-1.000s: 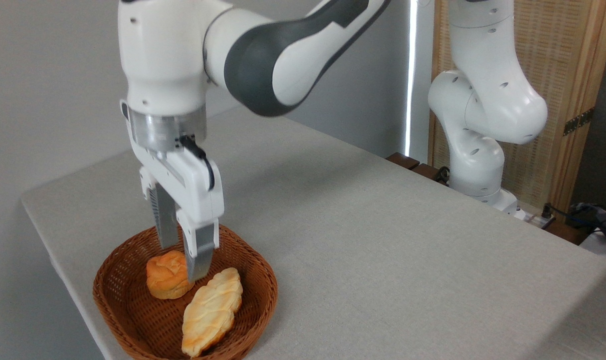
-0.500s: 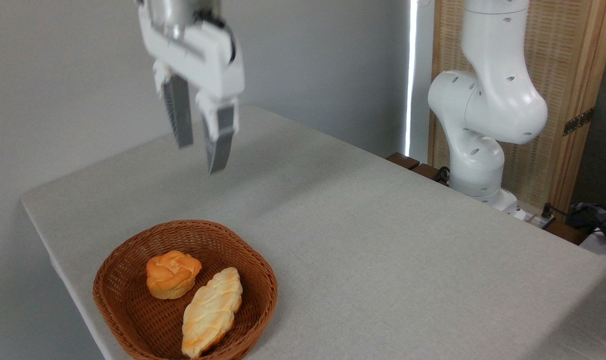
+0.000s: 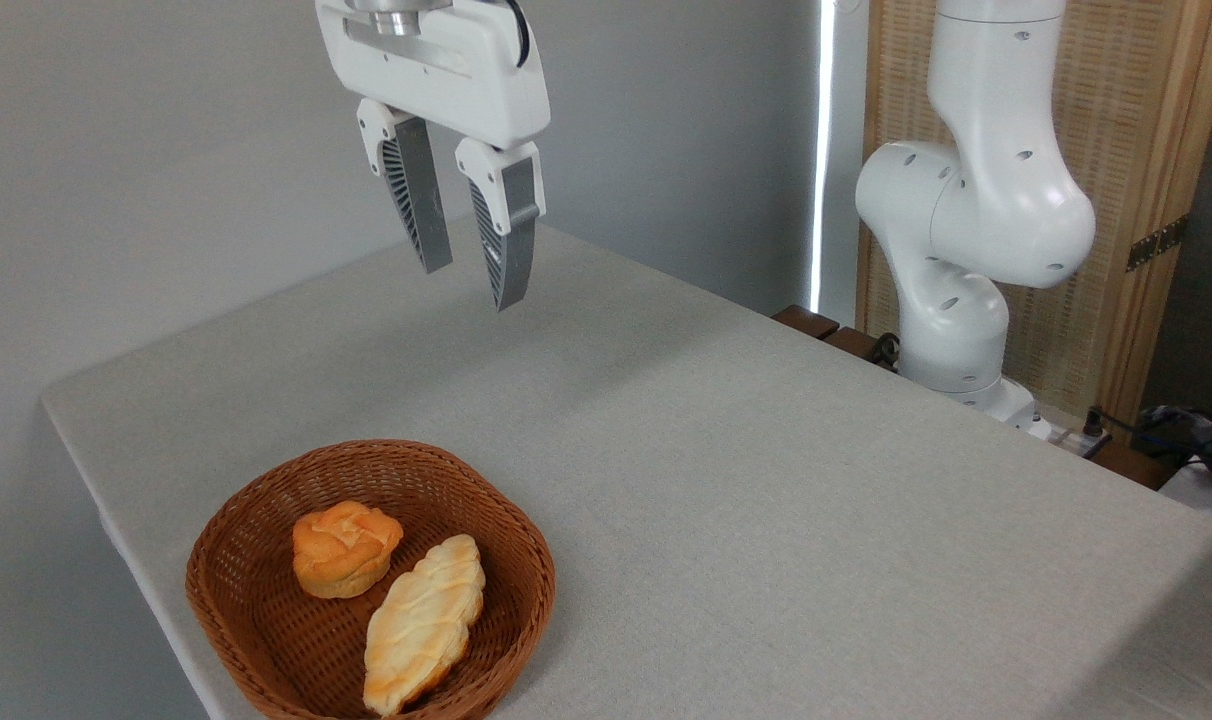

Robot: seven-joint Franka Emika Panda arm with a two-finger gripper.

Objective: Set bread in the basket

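The bread [image 3: 423,624], a long pale golden leaf-shaped pastry with toasted patches, lies inside the reddish-brown wicker basket [image 3: 236,610] at the table's front left, leaning against its front right wall. My gripper [image 3: 471,287] hangs high above the table, well behind and to the right of the basket. It is open, with nothing between its grey fingers [image 3: 417,205].
A small round orange bun [image 3: 343,547] sits in the basket beside the bread. The grey cloth-covered table [image 3: 746,490] stretches to the right. The arm's white base [image 3: 956,300] stands at the back right, in front of a wooden screen [image 3: 1126,150]. Cables [image 3: 1181,425] lie at far right.
My gripper has risen from just above the bun in the basket and moved back and to the right, staying open. The bread and bun have not moved.
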